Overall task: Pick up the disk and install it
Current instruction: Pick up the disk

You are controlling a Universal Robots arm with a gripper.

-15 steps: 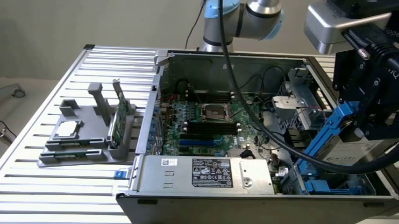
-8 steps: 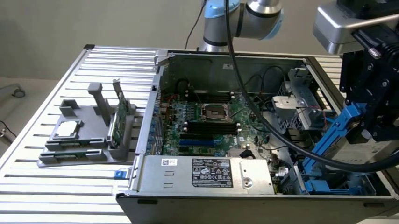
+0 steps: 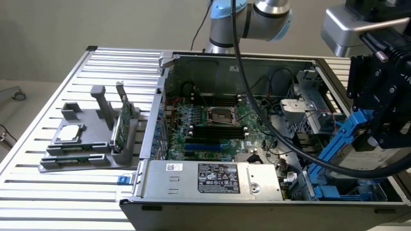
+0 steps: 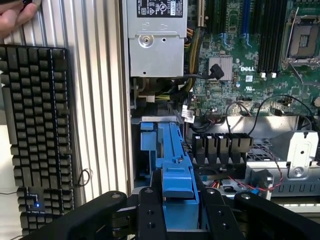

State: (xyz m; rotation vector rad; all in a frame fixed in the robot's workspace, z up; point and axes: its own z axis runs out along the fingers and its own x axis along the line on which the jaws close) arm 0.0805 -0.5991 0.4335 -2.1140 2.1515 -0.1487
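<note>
gripper (image 4: 176, 215): clamped on disk (image 4: 177, 172), by blue frame
disk: tilted, above case (image 3: 163, 91) near corner, exterior view's right
power supply (image 3: 212, 178): along case near edge

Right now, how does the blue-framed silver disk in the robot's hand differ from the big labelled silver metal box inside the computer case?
The blue-framed silver disk is clamped in the black hand, tilted above the open computer case; the labelled silver metal box lies flat inside it. The disk wears blue plastic; the box is bare metal. The box looks larger. Both are rectangular computer parts.
</note>
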